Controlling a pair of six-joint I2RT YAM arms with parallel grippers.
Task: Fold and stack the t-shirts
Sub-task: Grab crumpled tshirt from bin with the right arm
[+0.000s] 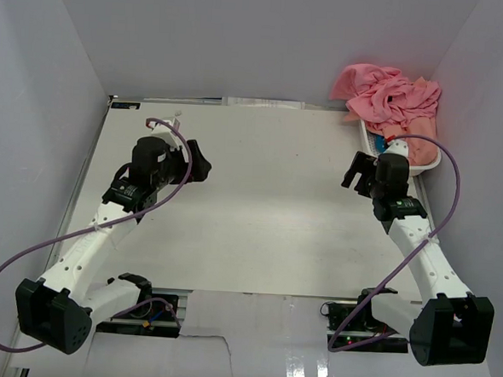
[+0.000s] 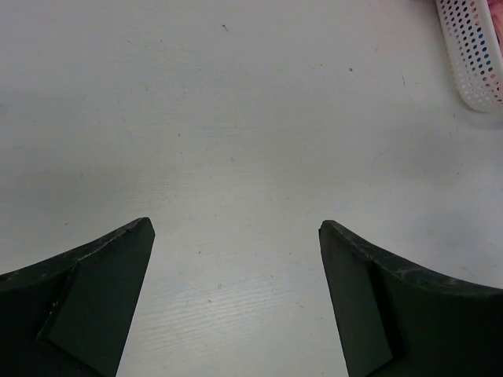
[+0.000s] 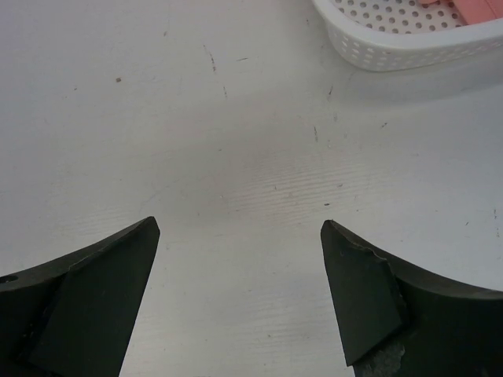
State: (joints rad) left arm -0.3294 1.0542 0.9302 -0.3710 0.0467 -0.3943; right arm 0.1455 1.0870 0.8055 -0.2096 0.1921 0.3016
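Observation:
A crumpled heap of pink and salmon t-shirts fills the white basket at the table's far right corner. A peach corner of the t-shirts shows inside the basket in the right wrist view. My right gripper hovers just left of the basket, open and holding nothing; in its own view the right gripper frames bare table. Over the left part of the table my left gripper is open and holding nothing. The left gripper shows only tabletop between its fingers.
The white table is enclosed by grey walls at the back and on both sides. The basket's perforated corner appears at the upper right of the left wrist view. Purple cables loop off both arms.

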